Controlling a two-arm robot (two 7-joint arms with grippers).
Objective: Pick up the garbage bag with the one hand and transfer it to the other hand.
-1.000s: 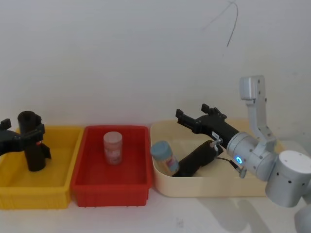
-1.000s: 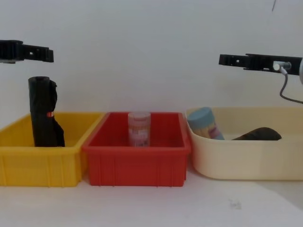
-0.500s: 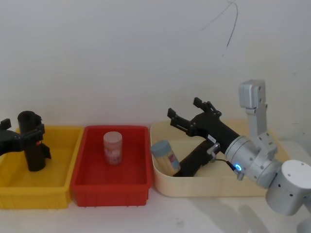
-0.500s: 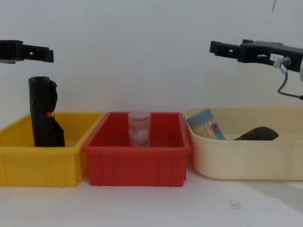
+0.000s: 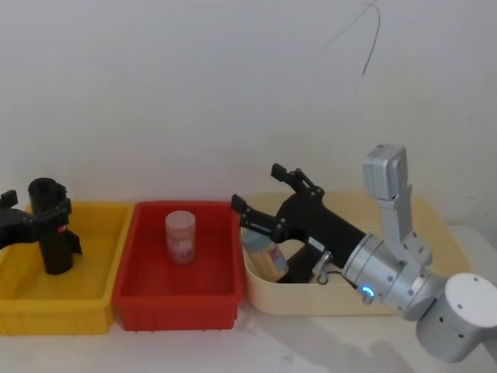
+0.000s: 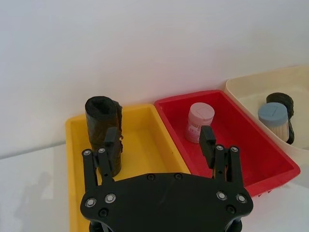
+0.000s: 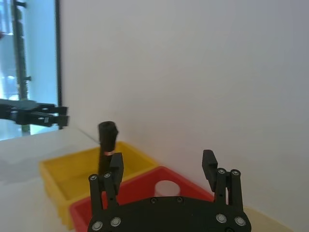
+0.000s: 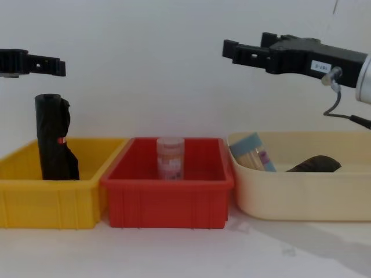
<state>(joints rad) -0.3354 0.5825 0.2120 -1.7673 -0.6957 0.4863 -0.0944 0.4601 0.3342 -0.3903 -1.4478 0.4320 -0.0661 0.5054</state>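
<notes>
The left gripper [image 8: 55,68] is held with fingers spread, above the yellow bin [image 5: 54,299], in which a black roll with an orange spot [image 5: 51,227] is stood upright. A jar [image 5: 180,237] is seen in the red bin [image 5: 175,299]. The right gripper [image 5: 260,198], fingers parted and empty, is raised at ten o'clock from the cream bin [image 8: 301,197], where the garbage bag [image 8: 316,164] is laid beside a blue-capped jar [image 8: 250,152].
</notes>
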